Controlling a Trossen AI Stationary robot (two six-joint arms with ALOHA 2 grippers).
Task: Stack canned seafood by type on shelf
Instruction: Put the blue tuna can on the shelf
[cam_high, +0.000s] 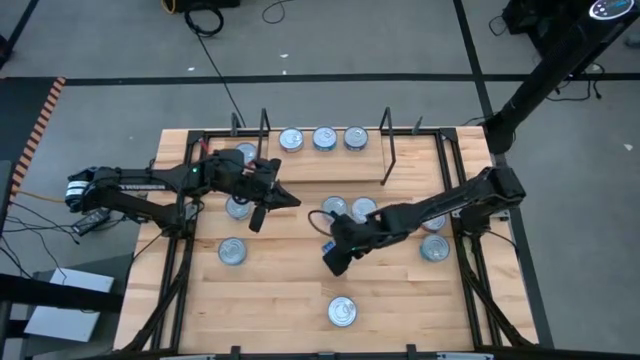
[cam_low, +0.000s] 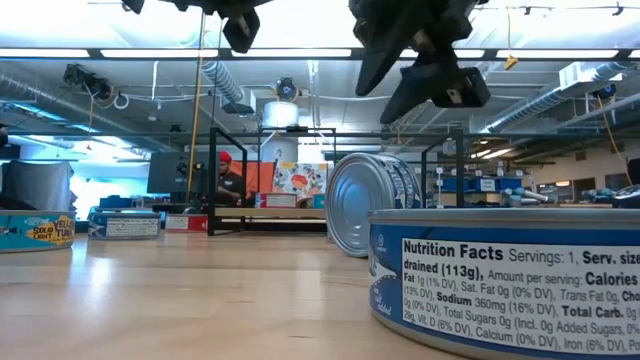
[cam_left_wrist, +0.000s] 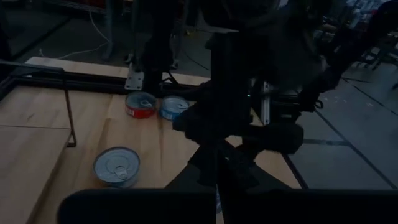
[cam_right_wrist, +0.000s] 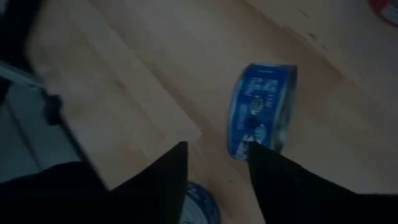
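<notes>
Three silver-lidded tins (cam_high: 324, 138) sit in a row on the shelf (cam_high: 320, 166) at the table's far side. More tins lie flat on the tabletop, among them two (cam_high: 348, 209) in the middle and one (cam_high: 342, 312) near the front edge. A blue-labelled tin (cam_right_wrist: 261, 112) stands on its edge on the table, also seen in the low view (cam_low: 365, 205). My right gripper (cam_right_wrist: 214, 149) hangs open above the table just short of it, nothing between its fingers. My left gripper (cam_high: 283, 198) is shut and raised over the table's left middle, empty as far as I can see.
Loose tins lie at the left (cam_high: 232, 251) and right (cam_high: 435, 247) of the table. Black wire end frames (cam_high: 388, 150) flank the shelf. The right arm (cam_left_wrist: 249, 93) fills the left wrist view, with a red tin (cam_left_wrist: 141, 104) and a blue tin (cam_left_wrist: 174, 107) behind it.
</notes>
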